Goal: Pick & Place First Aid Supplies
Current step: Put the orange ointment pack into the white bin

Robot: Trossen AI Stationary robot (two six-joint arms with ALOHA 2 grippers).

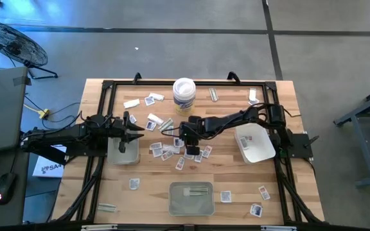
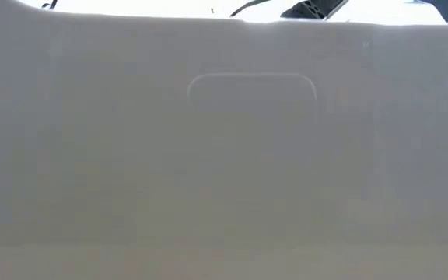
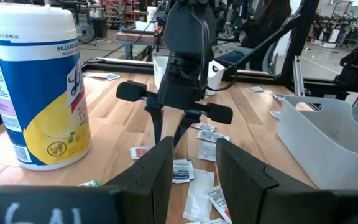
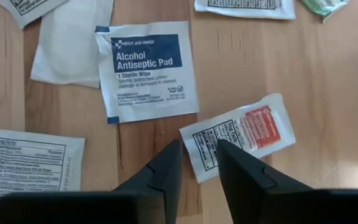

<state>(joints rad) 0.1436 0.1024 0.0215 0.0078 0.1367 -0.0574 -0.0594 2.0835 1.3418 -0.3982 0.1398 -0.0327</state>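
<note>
Small white packets (image 1: 172, 151) lie scattered flat on the wooden table, thickest at its middle. My right gripper (image 1: 189, 149) points down over this pile. In the right wrist view it (image 4: 199, 162) is open by a narrow gap, above the white end of a red-printed packet (image 4: 247, 134). An alcohol pad packet (image 4: 146, 68) lies beside that one. My left gripper (image 1: 135, 131) is open and holds nothing, level above the table beside a grey tray (image 1: 124, 153). In the left wrist view it (image 3: 199, 165) faces the right gripper (image 3: 169, 134). My right gripper comes from above, pointing down, with its fingertips (image 4: 166, 163) on either side of the red-printed packet's white end (image 4: 197, 146). The packet lies flat on the table. Whether the fingertips touch it I cannot tell.
A white tub with a blue and yellow label (image 1: 184, 95) stands near the far edge. A white bin (image 1: 255, 142) sits on the right. A grey tray (image 1: 190, 197) at the near edge holds strip wrappers, and a pale wall (image 2: 247, 155) fills the low view. Packets lie around the table's edges.
</note>
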